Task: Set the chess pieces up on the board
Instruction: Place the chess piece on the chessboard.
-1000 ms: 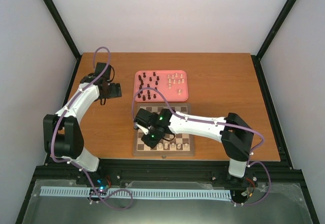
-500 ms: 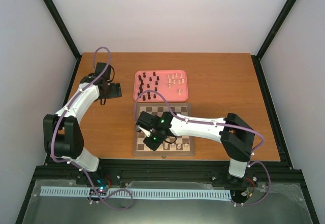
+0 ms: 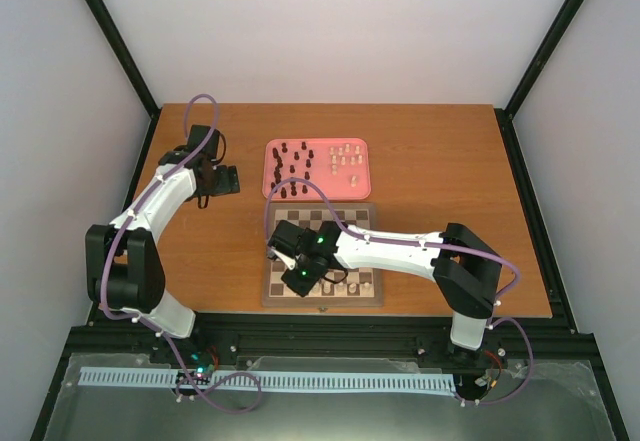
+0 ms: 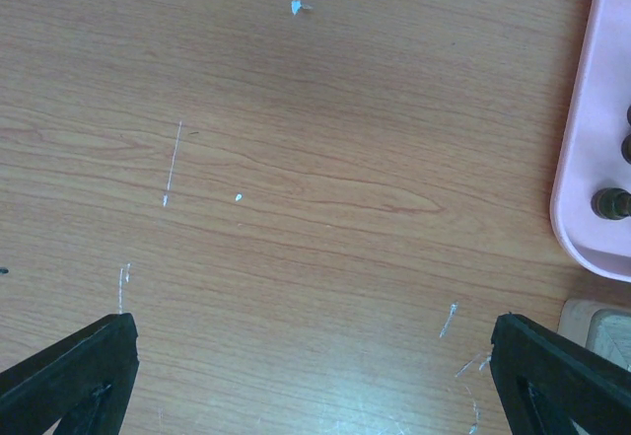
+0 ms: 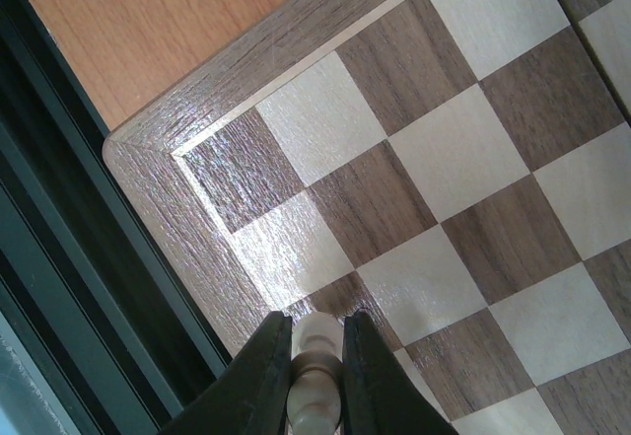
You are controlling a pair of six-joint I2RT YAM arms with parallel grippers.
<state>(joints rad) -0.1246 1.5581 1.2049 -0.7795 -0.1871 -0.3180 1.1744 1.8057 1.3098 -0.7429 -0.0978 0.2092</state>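
The board (image 3: 340, 217) lies at the table's middle front, with a few cream-white chess pieces (image 3: 342, 287) standing on its near row. My right gripper (image 3: 300, 279) hangs over the near-left corner. In the right wrist view it (image 5: 317, 341) is shut on a cream-white chess piece (image 5: 317, 358), just above a dark square of the board (image 5: 434, 149) by the border. Behind the board, the pink tray (image 3: 318, 143) holds several dark pieces (image 3: 291, 161) and several cream-white pieces (image 3: 347, 158). My left gripper (image 3: 228, 179) is open and empty over bare table, left of the tray.
In the left wrist view the fingers (image 4: 69, 376) spread wide over scratched wood, with the pink tray's edge (image 4: 592, 109), a few dark pieces (image 4: 611, 202) and the board's corner (image 4: 596, 322) at the right. The black table frame (image 5: 59, 238) runs close beside the board's near-left corner.
My right gripper has come down a little toward the board with the cream-white piece still in it. The left arm has not moved.
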